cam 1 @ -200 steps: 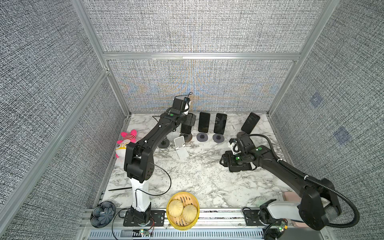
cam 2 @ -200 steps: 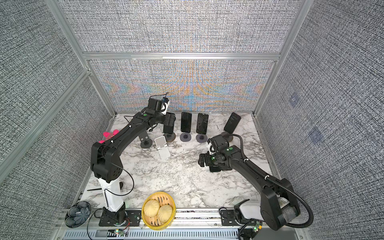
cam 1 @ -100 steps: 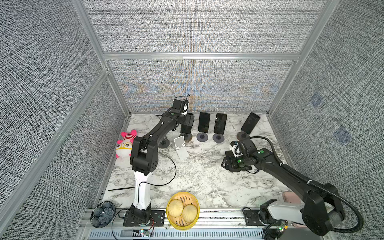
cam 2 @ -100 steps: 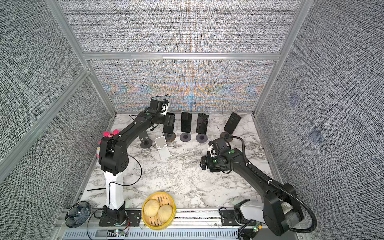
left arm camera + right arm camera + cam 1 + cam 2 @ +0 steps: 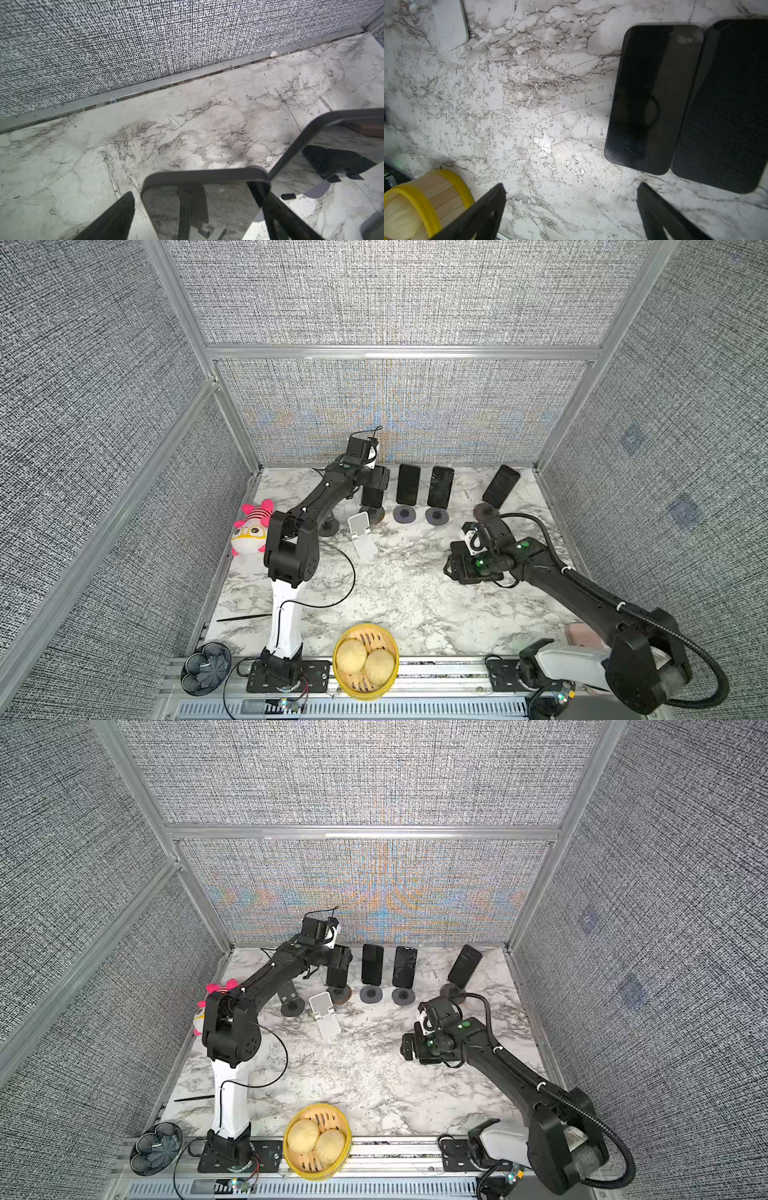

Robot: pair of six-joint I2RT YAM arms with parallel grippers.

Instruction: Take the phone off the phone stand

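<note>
Several black phones stand on round stands along the back wall in both top views. My left gripper is at the leftmost phone, which leans on its phone stand. In the left wrist view the phone's top edge lies between the two fingers; one finger is at its edge and a gap remains at the other, so my left gripper is open. My right gripper hangs open over bare marble, beside a black phone lying flat.
Other phones stand right of the left gripper. A white stand and an empty round stand sit in front. A plush toy lies at the left, a yellow steamer with buns at the front edge.
The left arm's elbow swung rightward while its gripper stayed at the leftmost phone, and its jaws narrowed slightly. The right arm barely moved.
</note>
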